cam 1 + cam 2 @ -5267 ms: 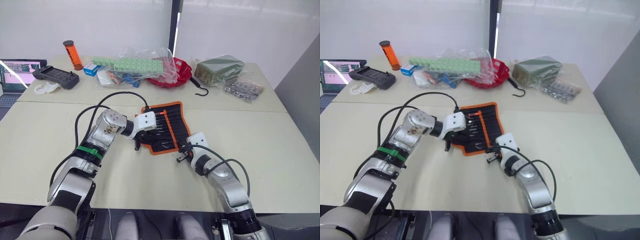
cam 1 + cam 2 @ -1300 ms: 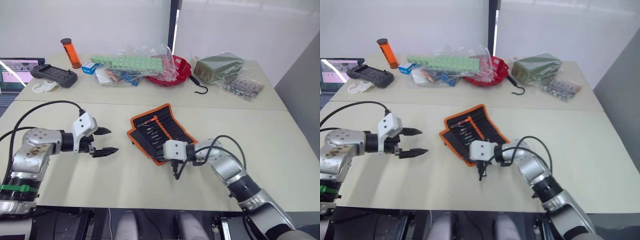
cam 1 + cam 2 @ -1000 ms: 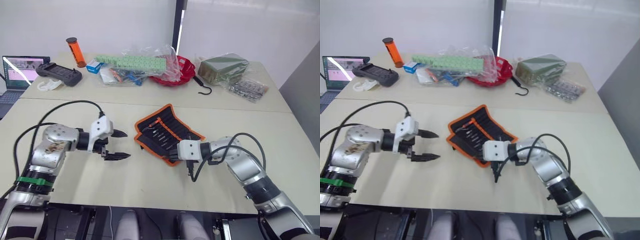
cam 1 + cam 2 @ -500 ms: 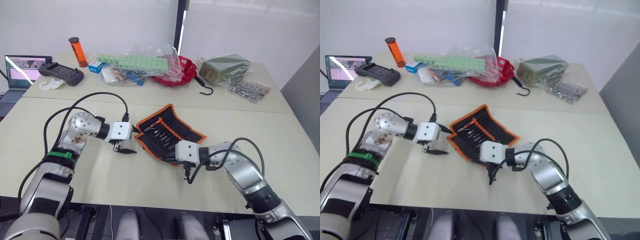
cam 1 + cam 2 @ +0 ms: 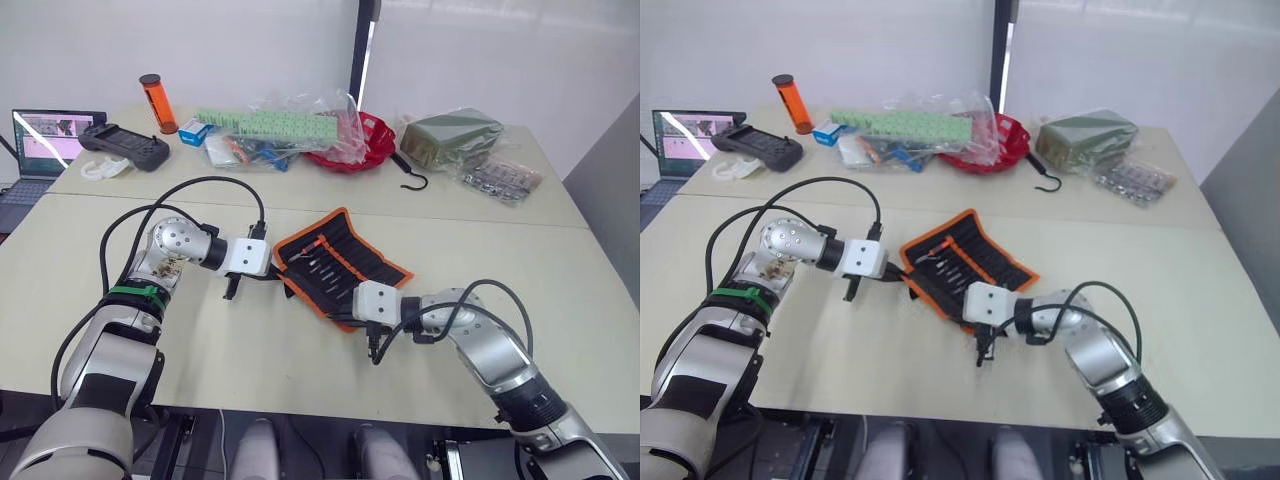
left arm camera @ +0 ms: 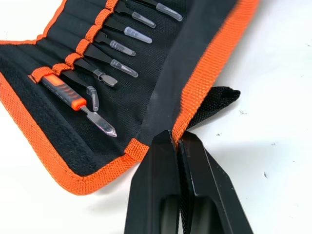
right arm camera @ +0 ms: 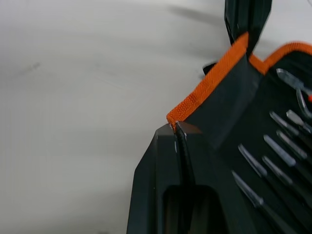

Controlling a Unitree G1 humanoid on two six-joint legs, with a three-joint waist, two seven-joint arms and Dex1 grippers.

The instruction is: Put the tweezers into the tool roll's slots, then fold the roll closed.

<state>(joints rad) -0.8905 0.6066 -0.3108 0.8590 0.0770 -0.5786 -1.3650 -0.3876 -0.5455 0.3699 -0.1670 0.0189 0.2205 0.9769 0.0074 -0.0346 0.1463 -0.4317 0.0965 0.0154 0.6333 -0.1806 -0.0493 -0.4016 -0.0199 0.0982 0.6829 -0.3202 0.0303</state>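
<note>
— Nearest us, what has the right gripper [image 7: 176, 127] got?

— Its fingers are pinched tight on the near corner of the tool roll [image 5: 340, 268], right on the orange edging. The left gripper [image 6: 175, 139] is clamped the same way on the edging of that flap, further along, with the black strap [image 6: 217, 95] poking out from under the cloth beside it.

— So both are holding the same flap?

— Looks like it. The roll lies spread open in the middle of the near table [image 5: 300, 370], and the tweezers [image 6: 114, 46] already sit in the slots [image 6: 90, 35], tips capped in clear sleeves, next to an orange-handled tool [image 6: 61, 90].

— How do you reckon it'll handle?

— Soft and light, I'd say. Floppy cloth that sags wherever it isn't held, so the stitched edging is the sensible place to grip: firmer than the fabric. Lifting both points together should carry the flap over evenly. Tilt it too far and the tweezers might slip from their pockets.

— And the surface?

— Smooth and pale, probably slick enough for the roll to slide instead of fold. Beyond the seam, the far table [image 5: 560, 195] is cluttered: a black hook [image 5: 412, 180], a dark green packet [image 5: 445, 135], a red bowl [image 5: 350, 150], plastic bags [image 5: 275, 125], an orange tube [image 5: 153, 102], a controller [image 5: 125, 150] and a laptop [image 5: 40, 140] at the left, all well clear of the roll.
</note>
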